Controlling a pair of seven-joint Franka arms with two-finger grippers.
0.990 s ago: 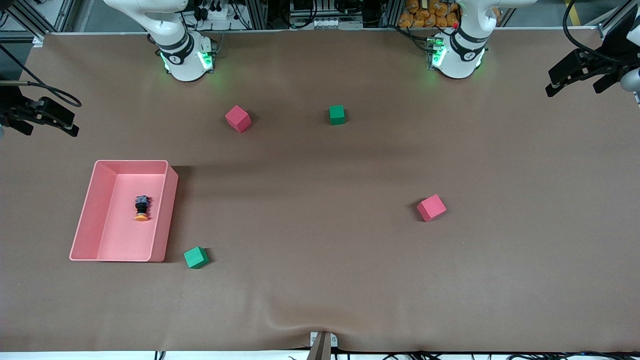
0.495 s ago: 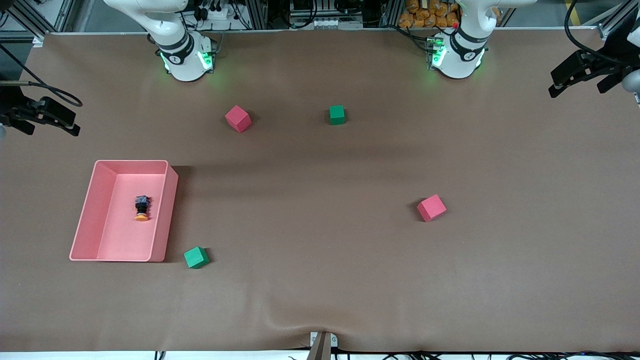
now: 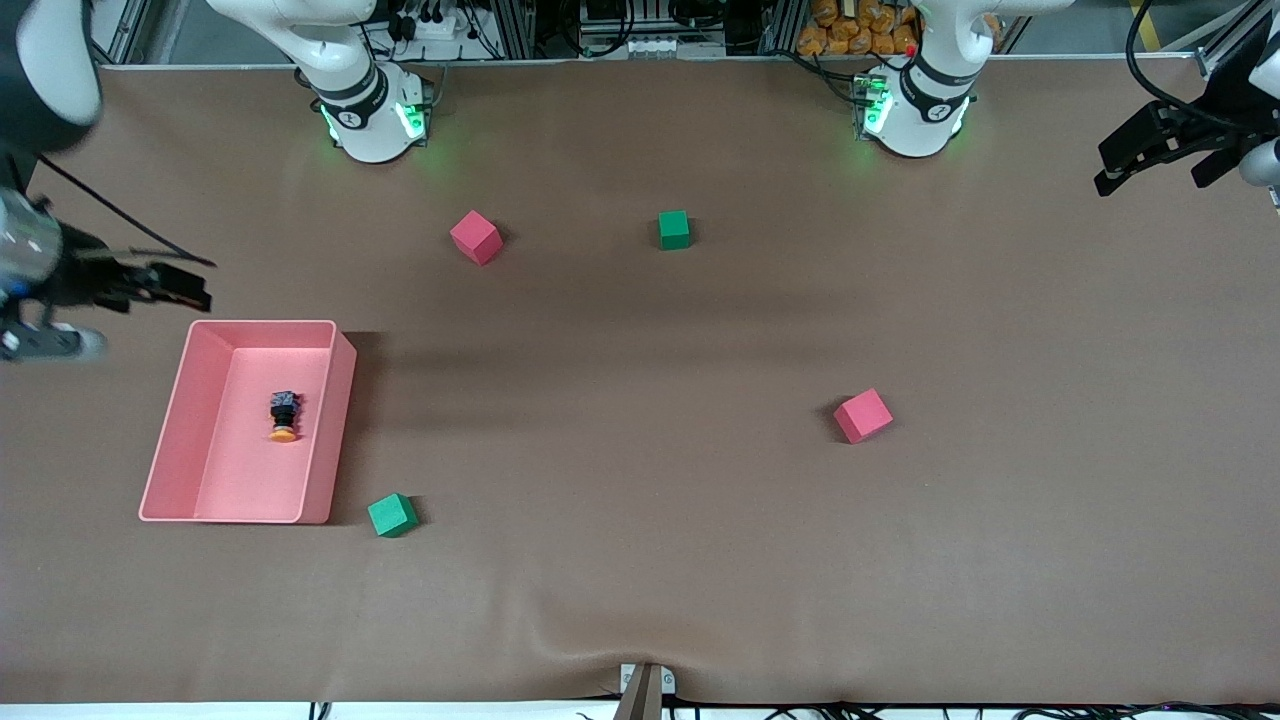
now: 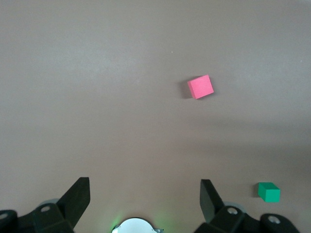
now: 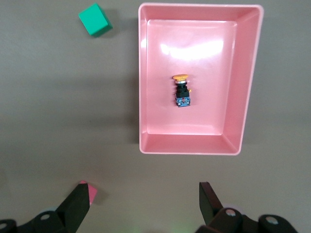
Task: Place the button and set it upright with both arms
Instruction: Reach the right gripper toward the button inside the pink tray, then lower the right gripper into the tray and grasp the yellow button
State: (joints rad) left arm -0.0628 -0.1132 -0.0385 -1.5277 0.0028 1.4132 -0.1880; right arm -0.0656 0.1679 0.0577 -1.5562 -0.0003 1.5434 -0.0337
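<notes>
The button [image 3: 284,416] lies on its side in the pink tray [image 3: 180,420], its orange cap toward the front camera and its black body the other way. The right wrist view shows the button [image 5: 181,90] alone on the floor of the tray [image 5: 146,77]. My right gripper [image 3: 198,286] is open and empty. It hangs over the table just off the tray's rim on the side toward the robots' bases; in the right wrist view the gripper [image 5: 143,200] holds nothing. My left gripper [image 3: 1148,182] waits open and empty over the left arm's end of the table, and the left wrist view shows it [image 4: 145,195] above bare mat.
A green cube [image 3: 392,515] sits by the tray's corner nearest the front camera. A red cube [image 3: 476,237] and a green cube [image 3: 674,229] lie nearer the bases. Another red cube [image 3: 863,415] lies toward the left arm's end.
My right gripper has swung in from the table's end toward the tray, with most of the motion in the last half second. The left gripper has barely shifted. The button and cubes stayed put.
</notes>
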